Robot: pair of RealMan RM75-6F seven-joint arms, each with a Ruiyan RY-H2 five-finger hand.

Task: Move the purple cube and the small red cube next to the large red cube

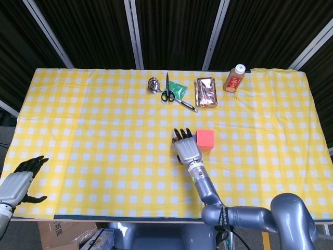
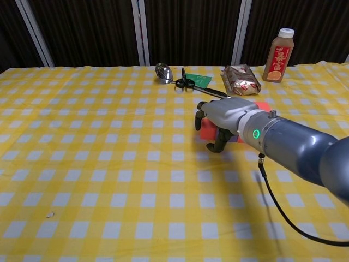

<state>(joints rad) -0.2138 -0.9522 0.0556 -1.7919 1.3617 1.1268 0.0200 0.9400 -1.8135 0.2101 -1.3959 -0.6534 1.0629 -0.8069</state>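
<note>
The large red cube (image 1: pixel 205 139) sits right of the table's middle; in the chest view its top (image 2: pixel 263 106) shows behind my right forearm and a bit of its front below. My right hand (image 1: pixel 186 150) (image 2: pixel 223 121) lies just left of it, fingers spread and bent down over the two small cubes. The small red cube (image 2: pixel 205 130) shows under the fingers in the chest view. A sliver of the purple cube (image 2: pixel 235 138) peeks out below the palm. Both small cubes are hidden in the head view. No grip on either is visible. My left hand (image 1: pixel 21 179) hangs empty over the table's near left corner.
Along the far side lie a spoon (image 1: pixel 154 84), black scissors (image 1: pixel 167 91), a green packet (image 1: pixel 178 89), a shiny snack packet (image 1: pixel 206 91) and a bottle (image 1: pixel 234 78). The yellow checked cloth (image 1: pixel 93 130) covers the table.
</note>
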